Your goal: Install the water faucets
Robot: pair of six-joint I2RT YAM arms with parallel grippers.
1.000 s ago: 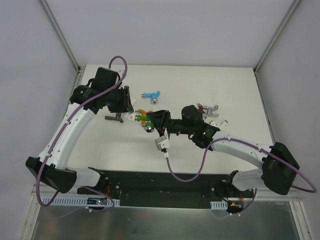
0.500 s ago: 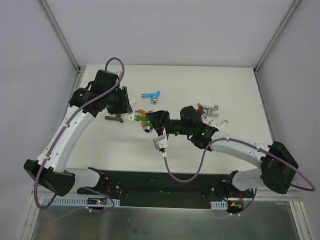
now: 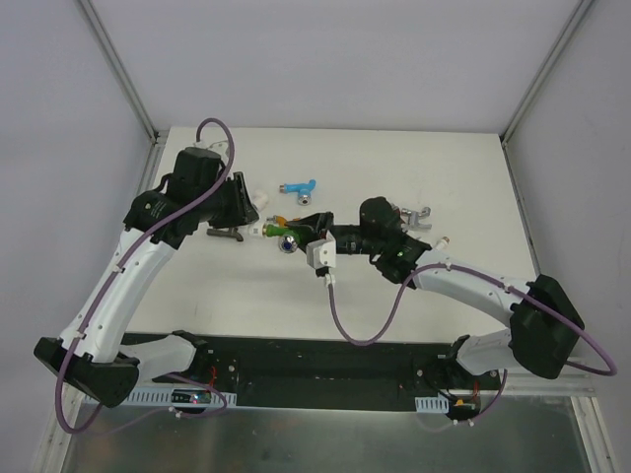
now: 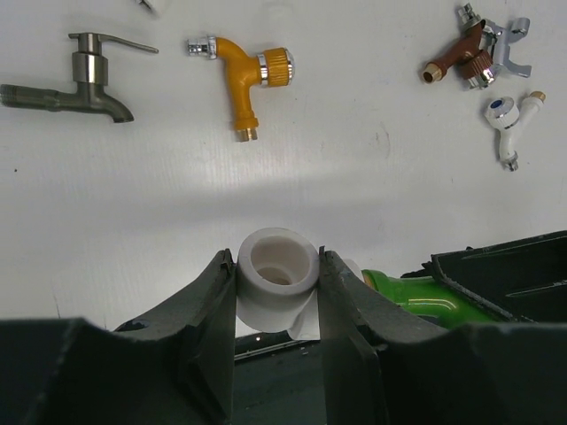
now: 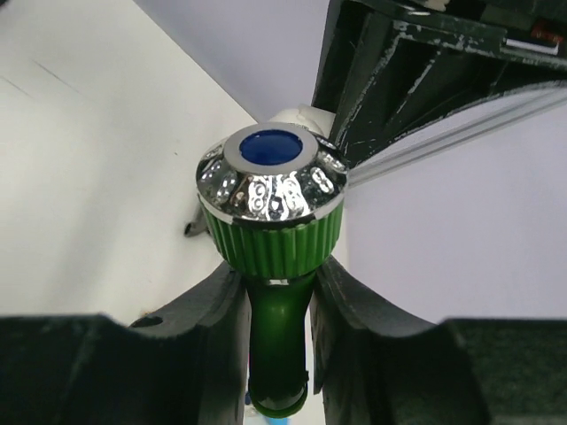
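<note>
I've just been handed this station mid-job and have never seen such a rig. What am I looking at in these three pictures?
You are looking at two robot arms bolted at the near edge of a table. The wide picture looks down from above and behind them, with the left arm on the left and the right arm on the right. The other two pictures come from a camera on each wrist, looking along that arm's own fingers.

The left fingers are shut on a white fitting. The right fingers are shut on a green faucet, held close to that fitting.

Lying loose on the table:
- blue faucet
- grey faucet
- orange faucet
- brown faucet
- silver faucet
- white faucet
</note>
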